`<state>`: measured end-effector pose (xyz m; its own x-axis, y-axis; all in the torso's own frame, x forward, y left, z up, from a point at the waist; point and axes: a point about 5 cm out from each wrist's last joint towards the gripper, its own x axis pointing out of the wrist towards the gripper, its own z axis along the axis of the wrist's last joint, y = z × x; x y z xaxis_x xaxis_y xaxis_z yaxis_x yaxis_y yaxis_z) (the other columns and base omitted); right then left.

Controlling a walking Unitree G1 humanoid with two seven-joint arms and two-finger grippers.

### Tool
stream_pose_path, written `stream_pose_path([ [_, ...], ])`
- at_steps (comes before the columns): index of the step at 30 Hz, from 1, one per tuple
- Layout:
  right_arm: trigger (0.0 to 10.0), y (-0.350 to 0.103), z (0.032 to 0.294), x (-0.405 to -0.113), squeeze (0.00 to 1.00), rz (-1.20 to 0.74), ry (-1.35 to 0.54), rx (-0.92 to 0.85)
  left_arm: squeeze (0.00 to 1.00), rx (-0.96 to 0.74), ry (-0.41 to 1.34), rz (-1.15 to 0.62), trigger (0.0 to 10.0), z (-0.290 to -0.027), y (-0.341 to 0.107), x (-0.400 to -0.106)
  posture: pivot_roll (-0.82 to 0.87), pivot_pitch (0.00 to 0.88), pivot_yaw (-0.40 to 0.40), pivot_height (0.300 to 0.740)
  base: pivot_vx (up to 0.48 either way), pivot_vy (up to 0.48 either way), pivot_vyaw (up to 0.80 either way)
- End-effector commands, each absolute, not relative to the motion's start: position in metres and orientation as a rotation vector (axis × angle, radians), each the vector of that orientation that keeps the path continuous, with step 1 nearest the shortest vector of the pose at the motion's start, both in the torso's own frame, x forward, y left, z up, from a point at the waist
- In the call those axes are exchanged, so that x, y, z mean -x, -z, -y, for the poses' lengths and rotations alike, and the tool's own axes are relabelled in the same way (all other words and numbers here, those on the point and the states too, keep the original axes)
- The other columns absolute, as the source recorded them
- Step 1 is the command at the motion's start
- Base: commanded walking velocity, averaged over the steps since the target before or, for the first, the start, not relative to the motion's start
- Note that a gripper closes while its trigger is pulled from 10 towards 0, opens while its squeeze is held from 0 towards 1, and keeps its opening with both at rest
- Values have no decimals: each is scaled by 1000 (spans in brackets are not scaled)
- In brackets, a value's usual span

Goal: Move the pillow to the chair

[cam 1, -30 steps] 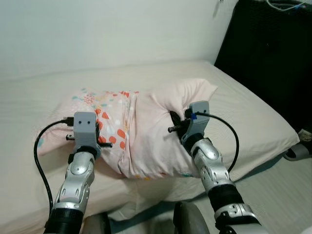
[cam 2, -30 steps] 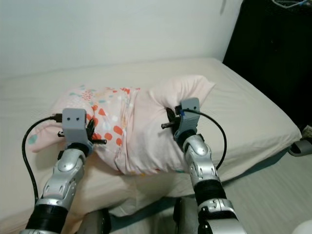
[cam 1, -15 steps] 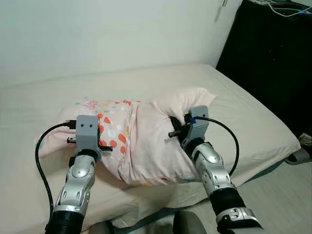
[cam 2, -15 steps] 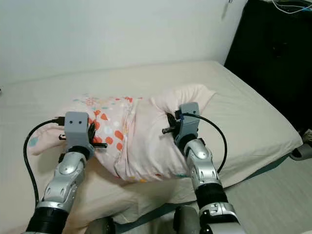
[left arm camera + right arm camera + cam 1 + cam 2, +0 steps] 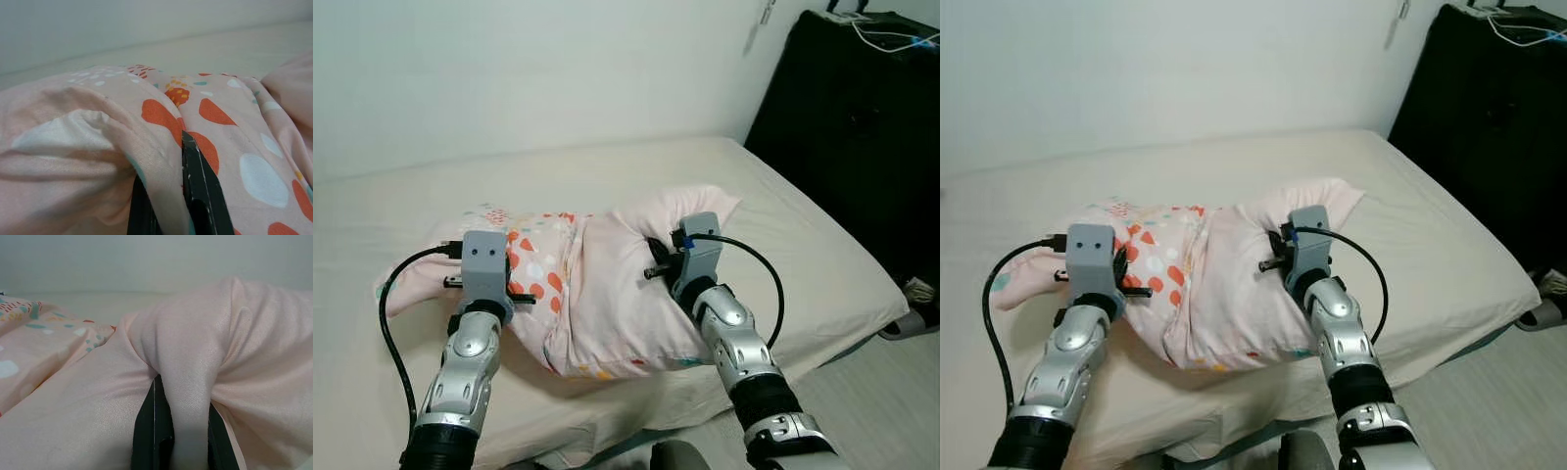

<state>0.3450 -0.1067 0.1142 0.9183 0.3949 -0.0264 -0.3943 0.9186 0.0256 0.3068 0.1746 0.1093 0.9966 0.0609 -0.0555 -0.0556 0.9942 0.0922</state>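
Our left gripper [image 5: 168, 196] and right gripper [image 5: 173, 431] each clamp a fold of the pillow [image 5: 607, 284], bed [image 5: 803, 245] beneath.

Head eyes: look forward and down from above onto the cream-sheeted bed [image 5: 607, 166], white wall behind.
Left wrist: close along its black fingers [image 5: 203, 191] into the pink spotted fabric pillow [image 5: 220, 122].
Right wrist: equally close, facing the pillow's plain pink end.
Shared: pillow, bed, wall.

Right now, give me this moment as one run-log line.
phase: pillow grasped | left hand: shut on pillow | right hand: shut on pillow | pillow: lifted over bed | chair: unseen
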Motion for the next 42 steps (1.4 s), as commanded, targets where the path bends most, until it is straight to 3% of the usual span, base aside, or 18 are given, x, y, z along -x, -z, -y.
stream_pose_path([
  [1, 10000, -121, 97, -345, 0, -1, -449, 4, 0, -102, -16, -6, 10000, -165, -118, -307, 56, 0, -106, 646, 0, 0, 0],
  [19, 10000, -119, 97, -343, 0, -19, -470, -30, 0, -113, 0, -1, 10000, -160, -118, -306, 58, 0, -108, 646, 0, 0, 0],
  [42, 10000, -122, 92, -343, 0, -28, -514, -5, 0, -103, -6, 11, 10000, -161, -119, -308, 51, 0, -121, 736, 0, 0, 0],
])
